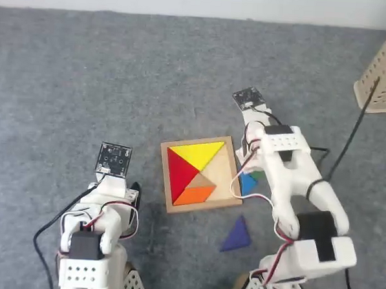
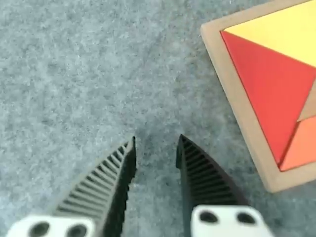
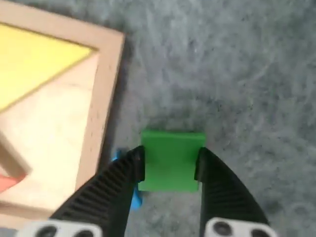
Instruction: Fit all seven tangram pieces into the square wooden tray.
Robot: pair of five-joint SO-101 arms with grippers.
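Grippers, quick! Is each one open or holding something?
Left gripper: jaws open, holding nothing.
Right gripper: jaws closed on the green square.

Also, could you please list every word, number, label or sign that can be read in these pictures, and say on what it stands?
No text can be read.
The yellow piece, the red piece and the orange piece in the wooden tray are plain, with no print.
The green piece in the right gripper is plain too.
The circuit boards on the arms' wrists bear tiny marks, too small to read.
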